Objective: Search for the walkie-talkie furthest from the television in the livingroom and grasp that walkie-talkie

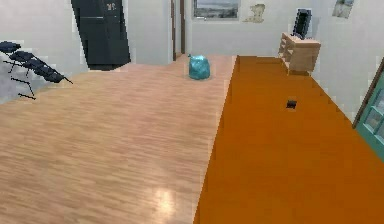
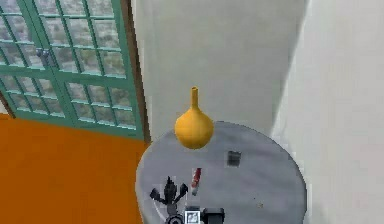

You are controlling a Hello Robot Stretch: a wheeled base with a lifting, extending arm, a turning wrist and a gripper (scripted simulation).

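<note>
Wooden floor (image 1: 100, 140): pale planks across the forward view's left and middle.
Orange floor (image 1: 290, 160): joins the planks along a straight edge and runs up the forward view's right; seen again at the arm side view's lower left.
Green glazed door (image 2: 65, 60): many small panes, at the arm side view's upper left, above the orange floor.
Round grey table (image 2: 265, 185): against a pale wall, at the arm side view's lower right.
Dark fridge (image 1: 100, 30): against the far wall, forward view's upper left.
Wooden dresser (image 1: 300, 52): at the far end of the orange floor, near the right wall.
Black folding frame (image 1: 30, 65): on the planks at the forward view's left edge.
Yellow vase (image 2: 194, 125): round belly, thin neck, upright at the table's far left rim.
Teal bag (image 1: 199, 68): on the planks, just beside the orange edge.
Gripper (image 2: 165, 192): over the table's near left part; cannot tell whether anything is held.
Small dark block (image 2: 234, 158): flat on the table, right of the vase, apart from the gripper; too small to confirm as the walkie-talkie.
Red-and-white stick (image 2: 197, 180): on the table, just beside the gripper.
Dark speck (image 1: 292, 103): alone on the orange floor, near the dresser; too small to name.
</note>
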